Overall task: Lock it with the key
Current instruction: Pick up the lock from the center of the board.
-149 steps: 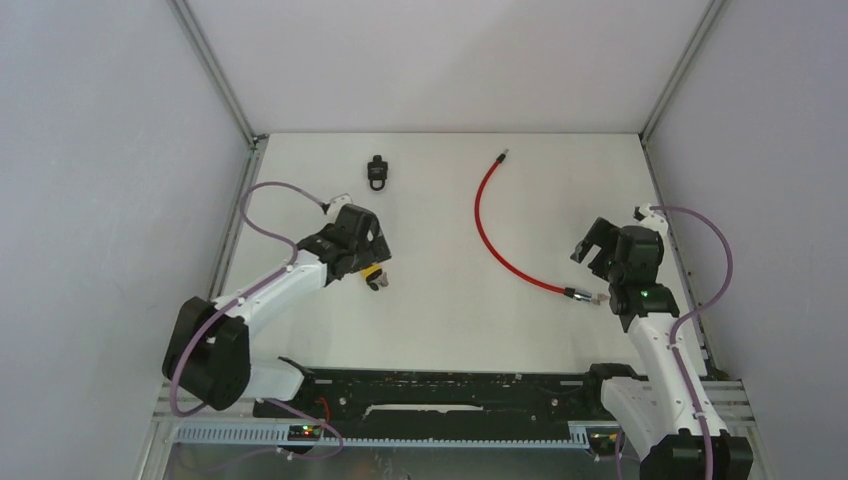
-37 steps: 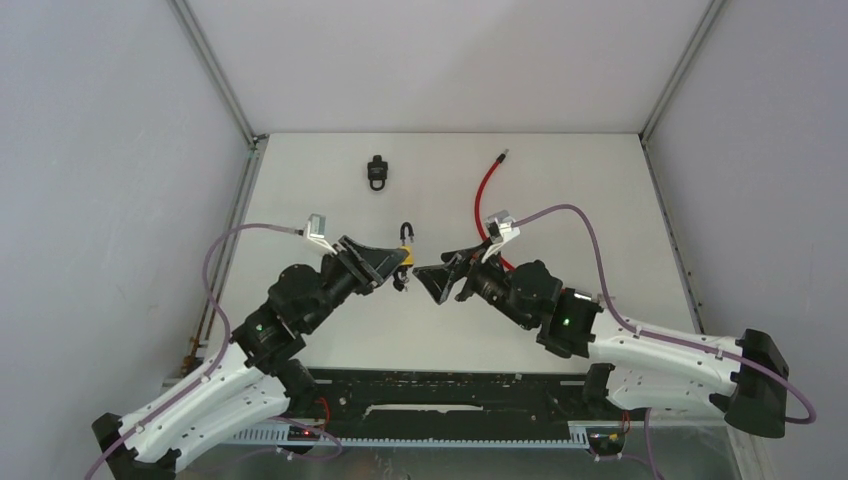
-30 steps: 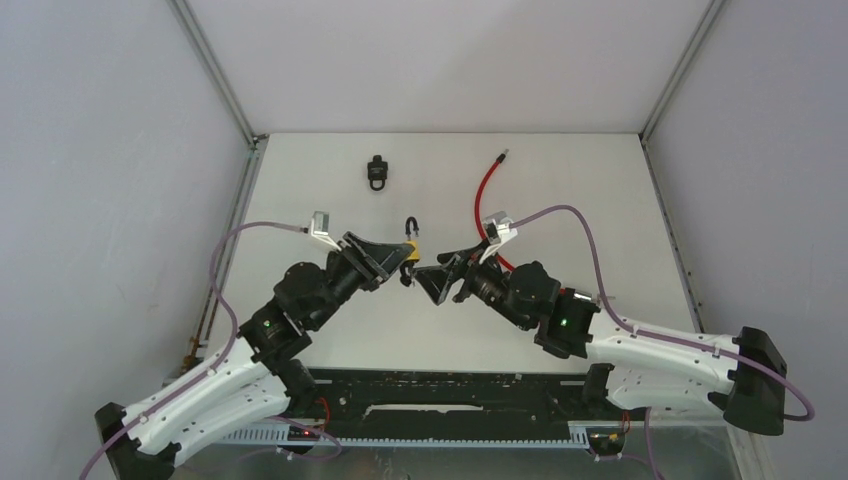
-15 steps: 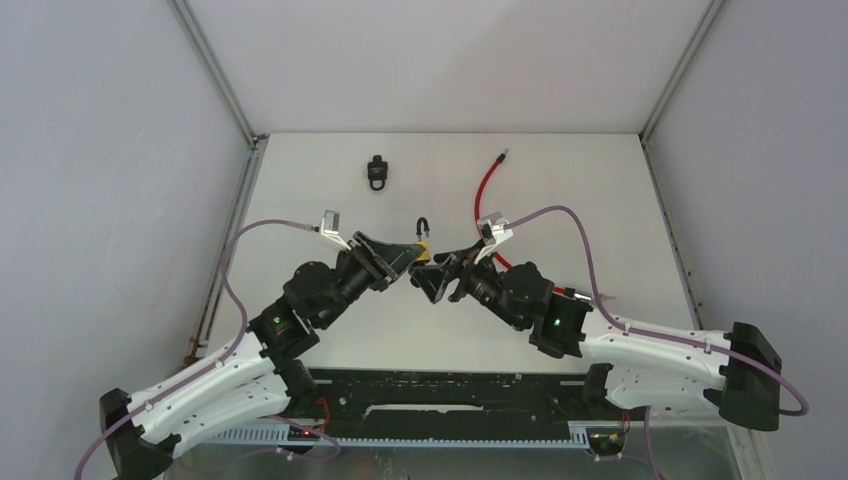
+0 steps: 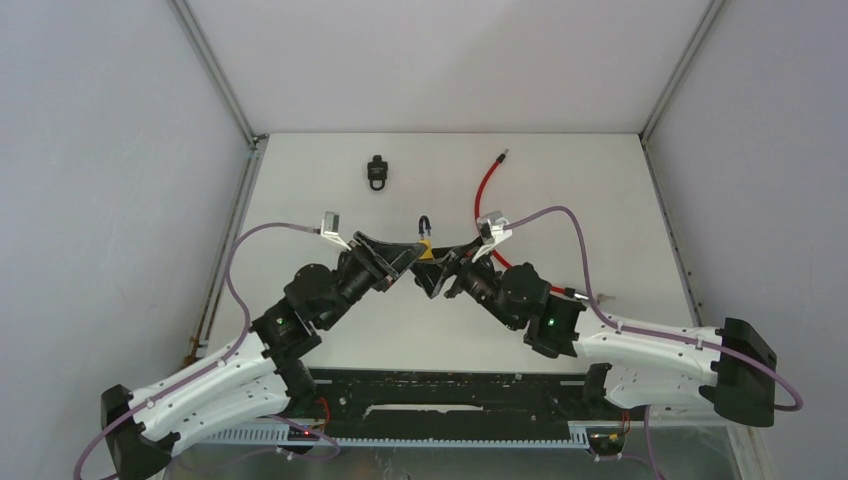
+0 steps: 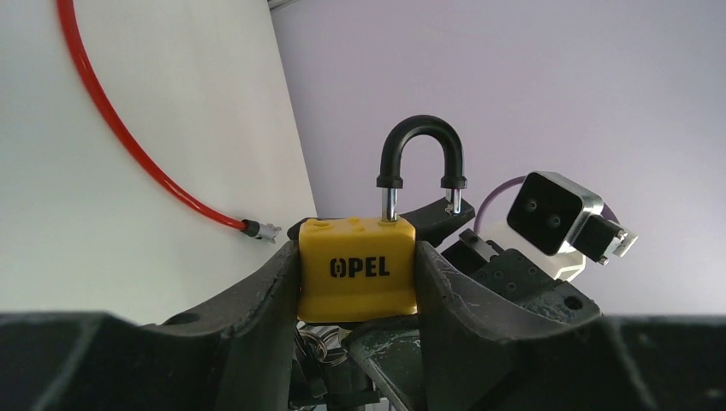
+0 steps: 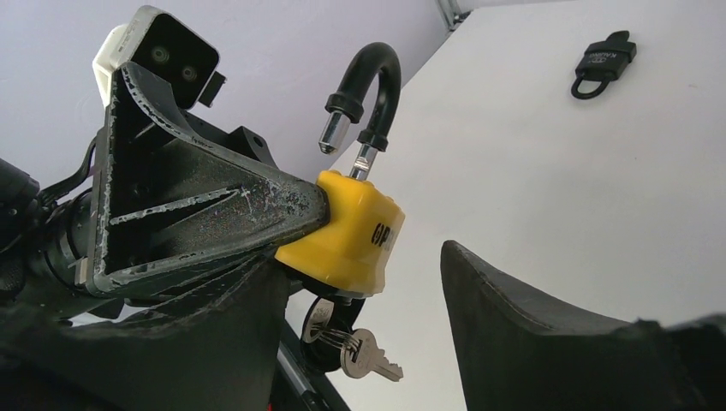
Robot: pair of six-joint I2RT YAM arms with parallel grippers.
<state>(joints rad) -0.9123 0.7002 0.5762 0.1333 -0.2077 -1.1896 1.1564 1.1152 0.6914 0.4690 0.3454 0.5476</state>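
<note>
White table (image 5: 600, 200); left jaws tight on padlock (image 6: 356, 267), right jaws spread, keys (image 7: 355, 351) half-hidden.

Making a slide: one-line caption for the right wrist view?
Left gripper holds a yellow padlock, shackle open, keys dangling beneath, inside the open right gripper.

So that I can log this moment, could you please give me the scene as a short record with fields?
left claw: shut on the yellow OPEL padlock, held above the table
shackle: raised, one leg free of the body
keys: hanging beneath the padlock body
right claw: open, just below the padlock, keys between its jaws
on table: black padlock and red cable, lying apart at the far side
</note>
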